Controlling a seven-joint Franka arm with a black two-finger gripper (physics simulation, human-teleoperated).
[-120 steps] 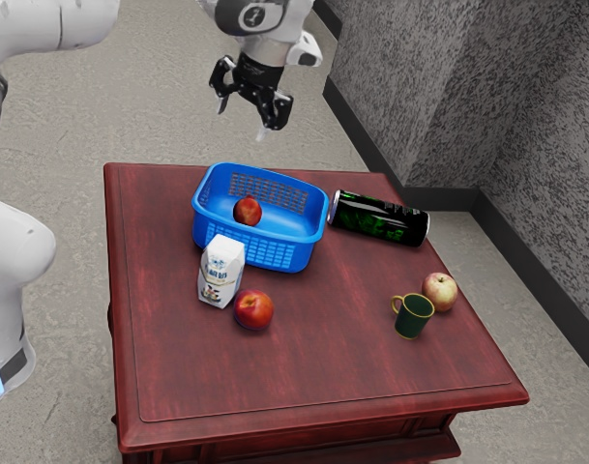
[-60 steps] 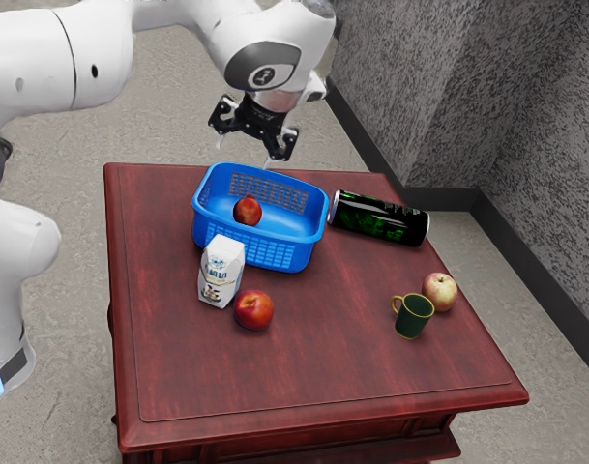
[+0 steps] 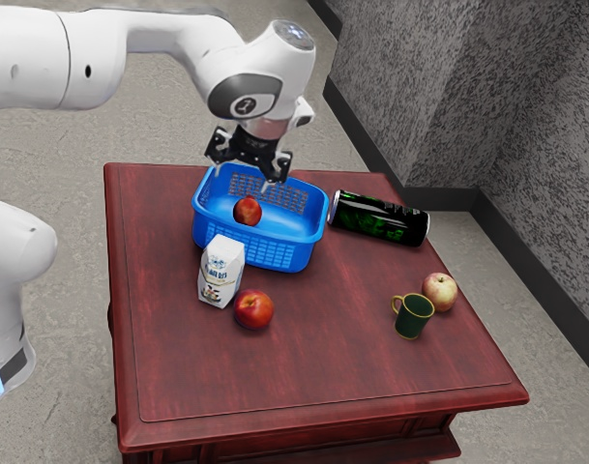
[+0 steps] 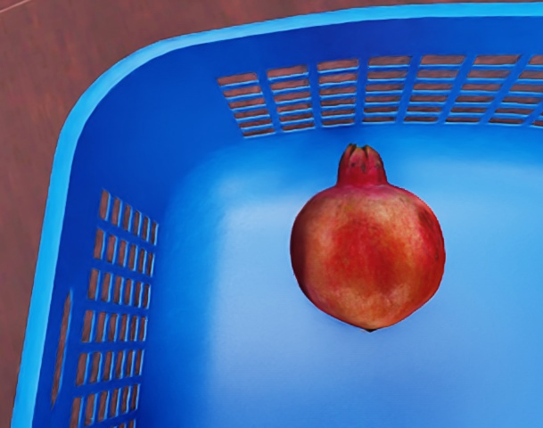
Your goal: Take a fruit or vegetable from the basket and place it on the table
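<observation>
My gripper [image 3: 242, 180] hangs over the far side of the blue basket [image 3: 284, 253] in the exterior view, fingers spread wide and nothing between them. Inside the basket lies a red pomegranate [image 3: 247, 211], below the hand. The wrist view looks down on the pomegranate [image 4: 369, 254], its crown pointing toward a slotted wall of the basket [image 4: 177, 98]. The dark red wooden table [image 3: 323, 358] carries the basket.
A white carton [image 3: 221, 273] stands against the basket's near side, with a red-orange fruit [image 3: 253, 309] beside it. A black-green can [image 3: 379, 218] lies by the basket. Toward the exterior view's right are a green mug [image 3: 413, 316] and a pale apple [image 3: 439, 291].
My hand has come down from above the floor beyond the table to the basket's far side. The basket and the other objects have stayed where they were.
</observation>
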